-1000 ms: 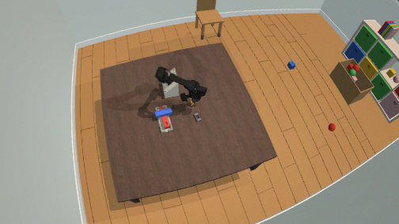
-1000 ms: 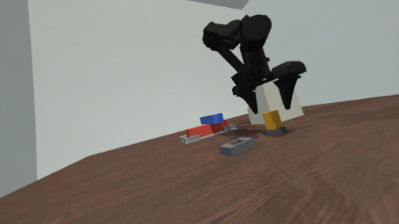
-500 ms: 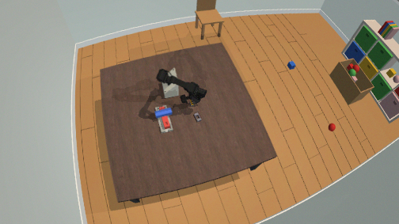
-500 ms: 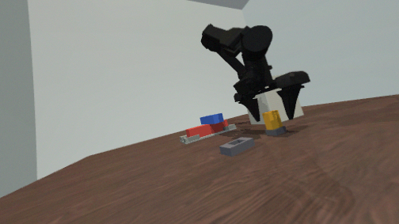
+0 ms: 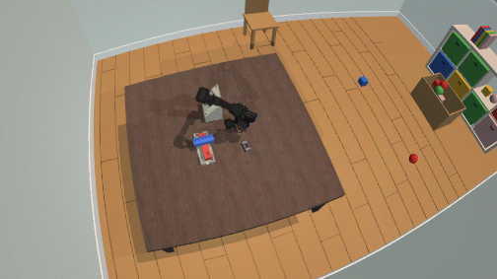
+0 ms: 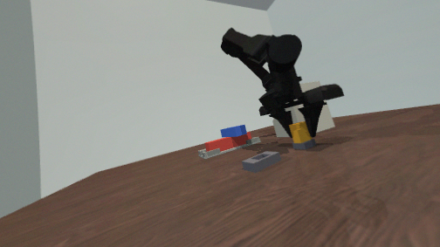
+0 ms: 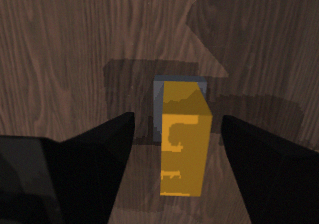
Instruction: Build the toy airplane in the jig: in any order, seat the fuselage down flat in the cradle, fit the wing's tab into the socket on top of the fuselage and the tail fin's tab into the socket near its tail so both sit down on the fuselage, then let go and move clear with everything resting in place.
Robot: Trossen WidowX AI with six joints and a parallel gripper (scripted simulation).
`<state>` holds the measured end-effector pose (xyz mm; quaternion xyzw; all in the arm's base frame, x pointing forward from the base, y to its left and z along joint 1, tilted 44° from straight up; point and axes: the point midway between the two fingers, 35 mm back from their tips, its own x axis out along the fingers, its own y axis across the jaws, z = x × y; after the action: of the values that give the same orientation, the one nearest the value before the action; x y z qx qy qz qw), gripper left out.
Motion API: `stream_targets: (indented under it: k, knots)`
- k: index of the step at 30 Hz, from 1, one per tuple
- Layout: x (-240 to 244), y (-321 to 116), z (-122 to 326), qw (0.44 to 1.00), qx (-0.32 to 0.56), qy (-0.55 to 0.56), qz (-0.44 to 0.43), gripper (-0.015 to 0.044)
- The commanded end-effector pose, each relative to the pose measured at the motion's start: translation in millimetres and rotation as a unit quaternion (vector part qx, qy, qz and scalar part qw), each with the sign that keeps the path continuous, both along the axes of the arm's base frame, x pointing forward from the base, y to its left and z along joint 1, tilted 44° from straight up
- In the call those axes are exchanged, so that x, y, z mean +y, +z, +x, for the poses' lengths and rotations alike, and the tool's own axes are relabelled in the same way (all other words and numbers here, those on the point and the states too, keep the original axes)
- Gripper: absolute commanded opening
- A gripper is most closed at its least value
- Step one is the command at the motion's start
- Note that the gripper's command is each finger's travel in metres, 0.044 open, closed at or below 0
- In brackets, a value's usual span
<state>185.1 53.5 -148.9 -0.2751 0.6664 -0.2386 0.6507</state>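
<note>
The yellow tail fin (image 6: 299, 132) (image 7: 183, 155) stands upright in a small dark grey holder (image 6: 304, 145) (image 7: 158, 110). My gripper (image 6: 302, 135) (image 7: 178, 121) is partly open, pointing down, with one finger on each side of the fin. The wrist view shows a gap between the fin and each finger. The red fuselage (image 5: 206, 152) (image 6: 218, 145) lies along the pale grey jig cradle (image 6: 211, 152). The blue wing (image 5: 203, 140) (image 6: 234, 131) lies across the top of the fuselage. Its tab and socket are hidden.
An empty grey holder with a slot (image 5: 246, 146) (image 6: 250, 164) lies on the table between the jig and the table's right side. A pale grey block (image 5: 212, 111) (image 6: 326, 120) stands behind the gripper, beneath the arm.
</note>
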Motion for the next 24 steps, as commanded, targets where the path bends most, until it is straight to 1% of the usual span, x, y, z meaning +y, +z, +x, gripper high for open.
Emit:
stream_targets:
  k: [1, 4, 11, 24]
  knots:
    - [-1.1, -0.5, 0.2, 1.0, 0.0, 0.002, -0.001, 0.0125]
    - [-1.1, -0.5, 0.2, 1.0, 0.0, 0.002, -0.001, 0.0046]
    - [-1.1, -0.5, 0.2, 1.0, 0.0, 0.002, -0.001, 0.0]
    - [13.5, 12.8, 2.7, 1.0, 0.003, 0.003, -0.005, 0.0]
